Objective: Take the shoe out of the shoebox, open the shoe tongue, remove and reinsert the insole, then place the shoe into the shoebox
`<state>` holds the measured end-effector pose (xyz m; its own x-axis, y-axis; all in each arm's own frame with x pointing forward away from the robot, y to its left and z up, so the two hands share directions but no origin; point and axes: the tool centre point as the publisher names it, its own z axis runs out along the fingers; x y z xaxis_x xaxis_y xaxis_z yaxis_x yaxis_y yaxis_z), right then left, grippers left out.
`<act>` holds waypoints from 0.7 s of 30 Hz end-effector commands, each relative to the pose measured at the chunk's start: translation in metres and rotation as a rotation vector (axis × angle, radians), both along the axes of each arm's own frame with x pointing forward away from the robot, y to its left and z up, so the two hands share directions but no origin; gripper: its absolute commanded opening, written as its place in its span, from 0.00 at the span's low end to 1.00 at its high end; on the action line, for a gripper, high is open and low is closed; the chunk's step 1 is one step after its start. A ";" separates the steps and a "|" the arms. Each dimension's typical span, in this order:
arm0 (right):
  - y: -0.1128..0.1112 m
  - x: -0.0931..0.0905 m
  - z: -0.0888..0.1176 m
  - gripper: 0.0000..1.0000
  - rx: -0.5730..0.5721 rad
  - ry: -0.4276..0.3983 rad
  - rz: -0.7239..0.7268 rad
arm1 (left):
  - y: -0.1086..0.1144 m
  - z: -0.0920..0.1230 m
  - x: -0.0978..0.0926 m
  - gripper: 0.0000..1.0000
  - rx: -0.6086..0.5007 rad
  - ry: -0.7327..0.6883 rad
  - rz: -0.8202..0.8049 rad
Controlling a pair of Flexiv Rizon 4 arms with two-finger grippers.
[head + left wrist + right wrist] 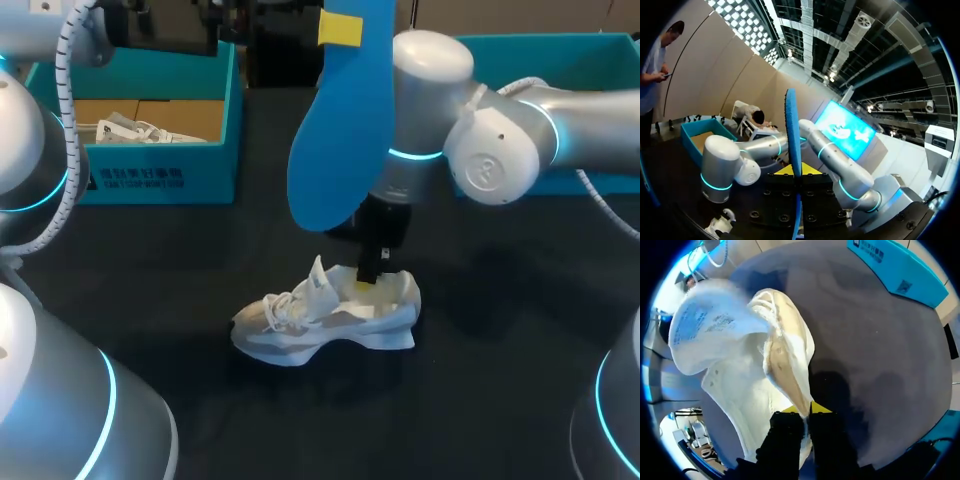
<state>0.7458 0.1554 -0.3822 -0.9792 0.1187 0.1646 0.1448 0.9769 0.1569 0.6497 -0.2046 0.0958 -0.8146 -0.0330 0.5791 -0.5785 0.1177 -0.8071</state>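
shoe (325, 315) stands on the table (480, 400), toe toward nine o'clock. the right gripper (807, 410) pinches its heel collar, a grip the head and right wrist views show. the left gripper (794, 172) is clamped on the blue insole (335, 130), upright at the shoe's twelve o'clock and seen edge-on in the left wrist view. the shoebox (210, 150) at ten o'clock holds white paper (135, 130).

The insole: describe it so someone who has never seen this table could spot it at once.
On the black table, find the white shoe near the middle and look just above it. A flat, foot-shaped blue insole stands upright in the air, pinched near its middle by the left gripper. Unlike the teal boxes behind, it is a thin sheet off the table.
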 end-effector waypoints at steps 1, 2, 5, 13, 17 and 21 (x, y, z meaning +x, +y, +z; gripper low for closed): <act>-0.002 -0.004 0.013 0.00 -0.016 0.007 -0.042 | -0.001 0.000 0.001 0.00 0.003 0.000 -0.002; -0.001 -0.005 0.015 0.00 -0.017 0.013 -0.060 | -0.001 0.000 0.001 0.00 0.003 0.000 -0.002; -0.001 -0.008 0.021 0.00 0.009 0.020 -0.107 | -0.001 0.000 0.001 0.00 0.003 0.000 -0.002; 0.003 -0.025 0.032 0.00 0.090 0.029 -0.300 | -0.001 0.000 0.001 0.00 0.003 0.000 -0.002; 0.012 -0.036 0.040 0.00 0.061 0.032 -0.463 | -0.001 0.000 0.001 0.00 0.003 0.000 -0.002; 0.012 -0.036 0.040 0.00 0.061 0.032 -0.463 | -0.001 0.000 0.001 0.00 0.003 0.000 -0.002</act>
<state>0.7150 0.1672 -0.3480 -0.8191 0.5241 0.2333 0.5677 0.7991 0.1978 0.6497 -0.2046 0.0958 -0.8146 -0.0330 0.5791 -0.5785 0.1178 -0.8071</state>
